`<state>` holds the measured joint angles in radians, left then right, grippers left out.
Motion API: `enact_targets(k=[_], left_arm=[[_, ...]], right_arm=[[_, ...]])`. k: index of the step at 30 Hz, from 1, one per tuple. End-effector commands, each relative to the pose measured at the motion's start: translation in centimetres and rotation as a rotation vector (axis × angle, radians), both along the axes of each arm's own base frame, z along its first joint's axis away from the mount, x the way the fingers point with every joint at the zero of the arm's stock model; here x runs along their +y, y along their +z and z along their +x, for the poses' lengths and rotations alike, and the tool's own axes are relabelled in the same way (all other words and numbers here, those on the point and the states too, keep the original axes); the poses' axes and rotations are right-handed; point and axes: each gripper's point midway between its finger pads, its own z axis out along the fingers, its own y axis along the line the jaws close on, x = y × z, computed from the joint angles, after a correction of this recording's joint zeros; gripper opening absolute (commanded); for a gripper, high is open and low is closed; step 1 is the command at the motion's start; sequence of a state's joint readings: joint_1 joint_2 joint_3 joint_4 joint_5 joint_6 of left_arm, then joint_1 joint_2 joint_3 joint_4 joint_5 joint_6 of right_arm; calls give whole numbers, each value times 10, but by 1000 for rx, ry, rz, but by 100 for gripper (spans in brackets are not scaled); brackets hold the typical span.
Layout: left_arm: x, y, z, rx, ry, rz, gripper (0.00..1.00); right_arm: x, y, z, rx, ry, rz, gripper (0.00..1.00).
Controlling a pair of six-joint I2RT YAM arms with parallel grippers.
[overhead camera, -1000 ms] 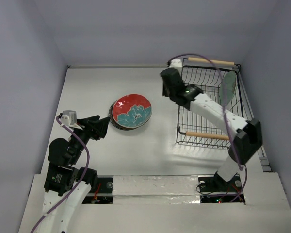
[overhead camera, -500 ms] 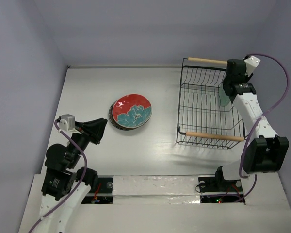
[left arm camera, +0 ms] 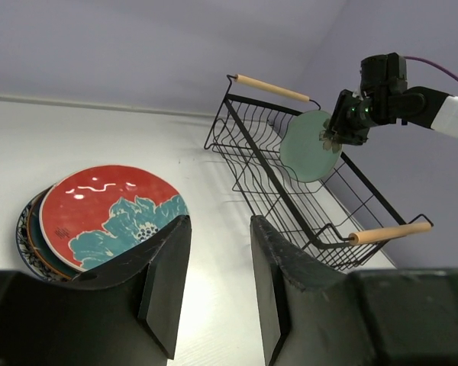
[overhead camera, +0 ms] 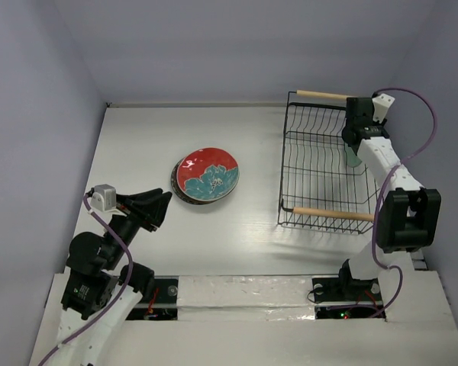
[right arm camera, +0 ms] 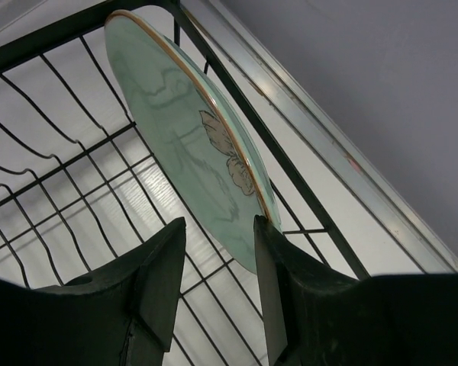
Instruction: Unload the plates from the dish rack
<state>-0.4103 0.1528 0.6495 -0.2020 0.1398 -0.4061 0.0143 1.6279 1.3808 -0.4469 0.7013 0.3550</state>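
The black wire dish rack [overhead camera: 284, 164] stands at the right, and shows in the left wrist view [left arm camera: 244, 141] and the right wrist view [right arm camera: 53, 164]. One pale green plate [overhead camera: 353, 158] stands on edge against its right side [left arm camera: 309, 145] [right arm camera: 183, 122]. My right gripper [overhead camera: 354, 146] [right arm camera: 219, 229] is open, with the plate's edge between its fingers and the right finger at the rim. A stack of plates with the red-and-teal plate [overhead camera: 208, 174] [left arm camera: 107, 210] on top lies mid-table. My left gripper [overhead camera: 163, 204] [left arm camera: 220, 229] is open and empty, near-left of the stack.
The rack has two wooden rod handles, a near one [overhead camera: 326, 214] and a far one [overhead camera: 320, 94]. Grey walls close the table at the back and sides. A metal rail [right arm camera: 328, 145] runs just outside the rack's right side.
My right arm has swung from the rack's far left corner to its right side and brought its open fingers to the green plate. My left arm has drawn back a little toward the near edge.
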Motion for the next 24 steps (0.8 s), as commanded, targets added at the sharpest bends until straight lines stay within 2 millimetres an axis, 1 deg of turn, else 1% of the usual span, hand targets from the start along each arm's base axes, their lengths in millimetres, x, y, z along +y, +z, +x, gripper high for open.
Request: enact_targets(k=[1,2,3,7,10,13,15,21,22,23,24], left_arm=[[3,19,-8,-55,-2,-26,34],[3,19,-8,-57,-2,-27,34],[3,19,-8,-60,-4,-28,34],[1,19,-9,-56,-11,-28,34],[1,18,-8,-54,-10,-27,35],[2,18,-9,-54,-9,-29,35],[2,18,-8,-53,-7,-28,35],[0,18,-9,-50,-18,-27,35],[0,18,-9,-51,-18,-28,35],[0,18,-9,-51,-16,-28,35],[1,18,-9,-51,-15,-28,35]], right_arm=[[-21,17,-11,-36,-79,-76,47],[-18,27,-10,-77,-61,-69,47],[-15,26,-11,-81,-39,-54,47],[-7,49,-12,-147,14,-31,46],[-10,53,-13,-144,5,-46,45],[-14,47,-16,-124,-16,-68,42],[-16,38,-17,-99,-24,-78,42],[-13,13,0,-4,36,-69,42],[-13,18,2,-15,35,-69,42],[-13,16,4,-2,39,-74,42],[-13,10,7,21,48,-73,42]])
